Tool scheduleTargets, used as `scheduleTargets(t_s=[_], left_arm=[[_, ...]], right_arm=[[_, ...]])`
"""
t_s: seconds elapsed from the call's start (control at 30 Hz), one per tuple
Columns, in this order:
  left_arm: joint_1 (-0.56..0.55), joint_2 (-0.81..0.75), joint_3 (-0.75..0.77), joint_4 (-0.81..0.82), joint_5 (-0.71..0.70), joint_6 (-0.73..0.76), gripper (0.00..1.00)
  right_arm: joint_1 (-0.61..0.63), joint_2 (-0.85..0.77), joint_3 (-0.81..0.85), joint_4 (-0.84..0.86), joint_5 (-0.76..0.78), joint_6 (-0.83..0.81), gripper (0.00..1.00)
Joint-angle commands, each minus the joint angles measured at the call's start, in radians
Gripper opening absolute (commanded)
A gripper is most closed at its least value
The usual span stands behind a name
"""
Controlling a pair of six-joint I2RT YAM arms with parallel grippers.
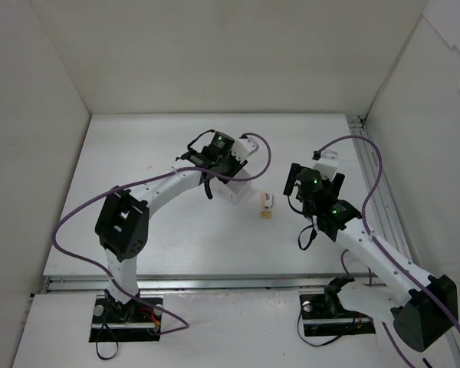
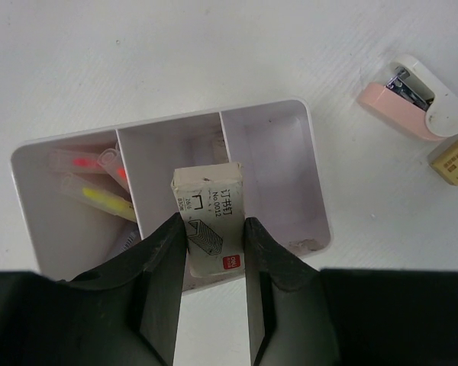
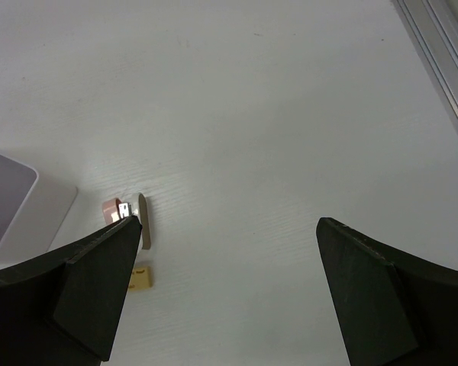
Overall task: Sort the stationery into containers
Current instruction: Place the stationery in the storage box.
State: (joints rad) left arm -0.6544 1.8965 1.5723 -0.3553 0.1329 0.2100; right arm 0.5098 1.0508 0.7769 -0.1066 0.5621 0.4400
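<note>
Table (image 1: 176,245) space is mostly bare white, and your two arms reach over its middle from the near edge. The biggest thing on it is the translucent, faintly lavender box (image 2: 318,200), which lies under your left arm and shows three compartments from the left wrist. Your right claw (image 3: 227,221) hangs to the right of the box with its jaws spread wide and nothing between them, over bare table. Your left claw (image 2: 214,225) is clamped on a small white paper packet (image 2: 208,213) printed like a carton of staples, and it holds the packet above the middle compartment. Judging by that, you are partway through a drop and the packet has not been let go yet. Outside the box, near its right end, a pink and white stapler (image 2: 414,97) lies on the table with a tan eraser (image 2: 453,158) just beside it; those two look like what is left for you to sort. The right compartment looks empty apart from a few specks. In the left compartment lie several thin pens (image 2: 99,198), pink and yellow ink showing, so that part seems done. You cannot tell from here whether anything sits at the bottom of the middle compartment.
</note>
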Motion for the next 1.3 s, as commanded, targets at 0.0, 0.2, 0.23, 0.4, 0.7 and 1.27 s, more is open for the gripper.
scheduleTargets(t_s=[0.0, 0.2, 0.23, 0.4, 0.7, 1.27], left_arm=[[0.009, -0.024, 0.08, 0.032, -0.003, 0.017, 0.06], [0.009, -0.019, 0.084, 0.024, -0.021, 0.003, 0.12], [0.009, -0.017, 0.083, 0.026, -0.035, 0.003, 0.12], [0.009, -0.011, 0.083, 0.018, -0.07, 0.005, 0.12], [0.009, -0.008, 0.081, 0.016, -0.11, 0.009, 0.12], [0.009, -0.011, 0.074, 0.013, -0.095, -0.001, 0.11]], right_arm=[[-0.011, 0.0, 0.013, 0.021, 0.036, -0.007, 0.98], [-0.01, 0.009, 0.016, 0.022, 0.035, -0.009, 0.98], [-0.013, 0.009, 0.016, 0.022, 0.035, -0.009, 0.98], [-0.013, 0.012, 0.013, 0.022, 0.038, -0.011, 0.98], [-0.013, 0.012, 0.005, 0.022, 0.041, -0.009, 0.98], [-0.011, -0.003, -0.005, 0.021, 0.036, -0.009, 0.98]])
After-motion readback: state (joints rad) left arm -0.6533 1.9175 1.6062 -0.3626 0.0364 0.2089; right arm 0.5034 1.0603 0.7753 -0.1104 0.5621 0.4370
